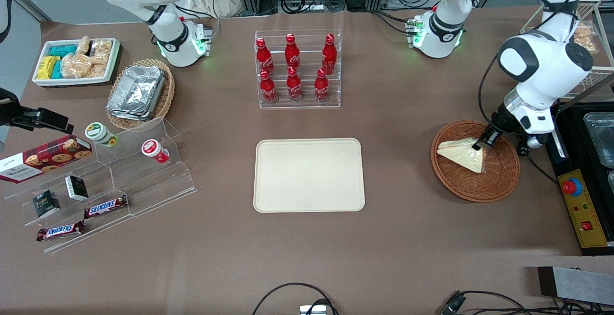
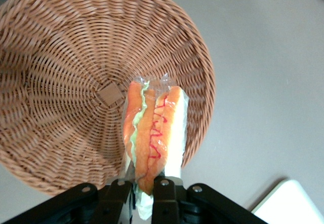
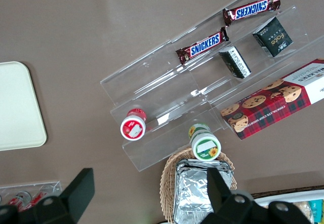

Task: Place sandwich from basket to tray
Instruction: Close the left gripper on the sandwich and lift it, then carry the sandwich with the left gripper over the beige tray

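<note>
A wrapped triangular sandwich (image 1: 461,153) of pale bread is held over the round reddish-brown wicker basket (image 1: 499,180) toward the working arm's end of the table. My left gripper (image 1: 481,143) is up in the air at the sandwich's thick end, shut on it. The left wrist view shows the orange, red and green filling edge of the sandwich (image 2: 154,133) pinched between the two black fingers (image 2: 166,193) of the gripper (image 2: 143,188), above the basket (image 2: 55,82). The cream rectangular tray (image 1: 309,174) lies bare at the table's middle; a corner of the tray (image 2: 293,203) shows in the wrist view.
A clear rack of red cola bottles (image 1: 295,69) stands farther from the front camera than the tray. A black control box (image 1: 583,204) with a red button sits beside the basket. An acrylic stand with snacks (image 1: 96,180) and a foil-container basket (image 1: 139,93) lie toward the parked arm's end.
</note>
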`<state>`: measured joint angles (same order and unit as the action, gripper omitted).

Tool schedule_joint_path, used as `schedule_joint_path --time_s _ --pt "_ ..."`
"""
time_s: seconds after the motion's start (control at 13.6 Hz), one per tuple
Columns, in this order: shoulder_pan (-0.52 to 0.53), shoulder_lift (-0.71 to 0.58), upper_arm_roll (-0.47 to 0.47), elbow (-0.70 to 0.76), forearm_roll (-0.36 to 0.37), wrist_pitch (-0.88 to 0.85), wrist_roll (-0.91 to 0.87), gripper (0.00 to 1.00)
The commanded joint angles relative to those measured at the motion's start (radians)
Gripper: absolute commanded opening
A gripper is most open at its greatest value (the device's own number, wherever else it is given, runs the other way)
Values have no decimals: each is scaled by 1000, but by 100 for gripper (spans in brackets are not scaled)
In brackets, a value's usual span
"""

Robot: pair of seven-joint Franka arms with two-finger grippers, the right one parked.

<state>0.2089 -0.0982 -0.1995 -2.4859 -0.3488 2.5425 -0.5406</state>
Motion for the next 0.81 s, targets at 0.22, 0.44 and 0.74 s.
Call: schedule_joint_path --time_s 0.22,0.44,0.74 --pt "1 -68 -135 160 212 -276 -10 0" --pt "0 -46 -217 296 218 -382 -74 0" --pt "1 0 -319 404 246 -441 -105 0"
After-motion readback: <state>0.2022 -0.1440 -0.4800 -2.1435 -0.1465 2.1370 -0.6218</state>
